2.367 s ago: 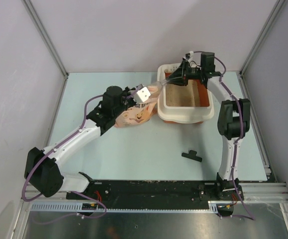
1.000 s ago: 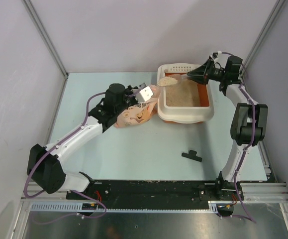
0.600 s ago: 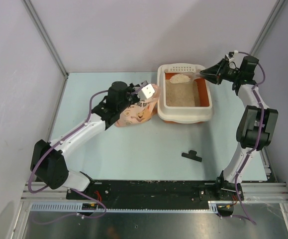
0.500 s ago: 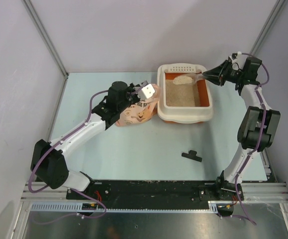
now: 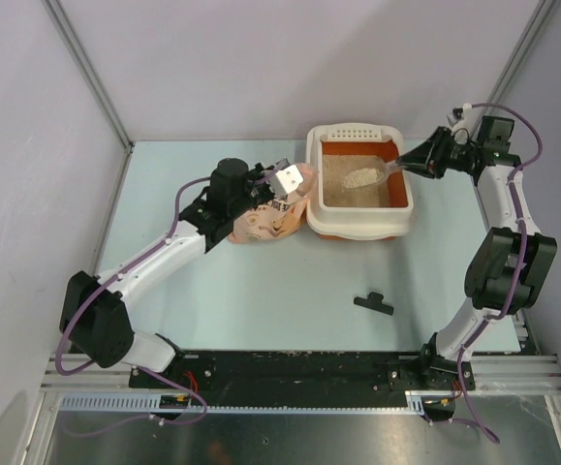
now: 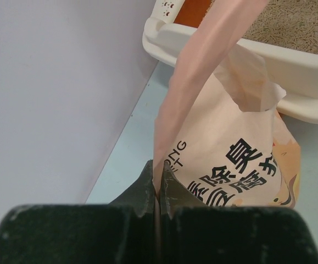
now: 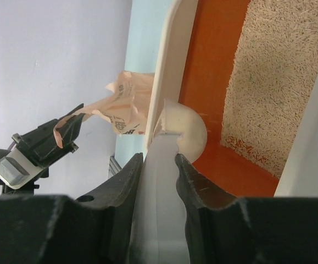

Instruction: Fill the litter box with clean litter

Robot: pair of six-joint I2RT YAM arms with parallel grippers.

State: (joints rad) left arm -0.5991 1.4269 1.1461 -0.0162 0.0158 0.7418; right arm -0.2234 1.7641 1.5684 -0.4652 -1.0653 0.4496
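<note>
The litter box point(image 5: 358, 226), cream rim and orange inner walls, stands at the back right with tan clean litter point(image 5: 358, 194) on its floor. My right gripper point(image 5: 418, 165) is shut on the handle of a white scoop point(image 5: 365, 177), which hovers over the box with a heap of litter in it. In the right wrist view the handle point(image 7: 160, 181) sits between the fingers and the litter point(image 7: 274, 82) lies beyond. My left gripper point(image 6: 158, 184) is shut on the edge of the pink litter bag point(image 6: 230, 159), which leans by the box's left side point(image 5: 265, 223).
A small black clip point(image 5: 373, 303) lies on the pale table in front of the box. Grey walls close in the left, back and right. The box rim point(image 6: 241, 55) is just beyond the bag in the left wrist view.
My right arm has swung out to the right and carried the loaded scoop from the box's far left corner to above its middle. The left gripper still holds the bag.
</note>
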